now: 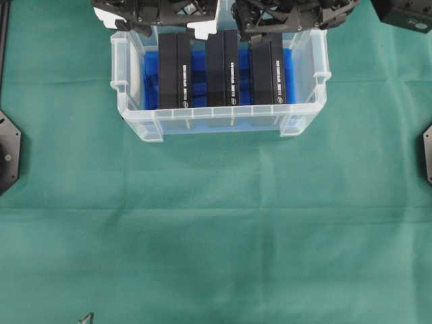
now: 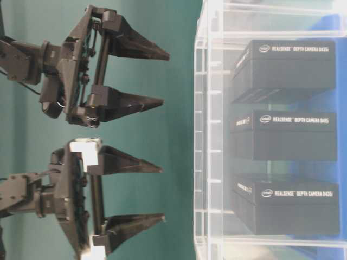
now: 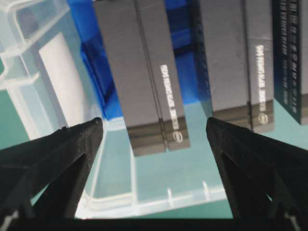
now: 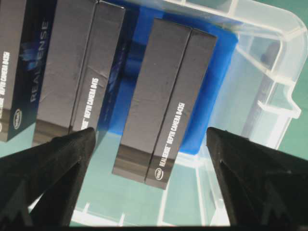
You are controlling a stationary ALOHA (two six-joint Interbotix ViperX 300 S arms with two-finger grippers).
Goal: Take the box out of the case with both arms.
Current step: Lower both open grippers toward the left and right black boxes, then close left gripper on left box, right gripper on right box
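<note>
Green cloth-covered table (image 1: 216, 229) overhead, bearing clear rimmed plastic case (image 1: 135, 125) with three black oblong boxes (image 1: 222, 67) on blue lining; table-level, left gripper (image 2: 157, 189) and right gripper (image 2: 162, 78) wide open, empty, short of case; wrist views likewise: approach step, descent astride one box next.

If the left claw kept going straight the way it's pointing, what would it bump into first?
Probably the left black box. The left gripper, open, points down into the case with that box framed between its fingers, though depth is hard to judge.
</note>
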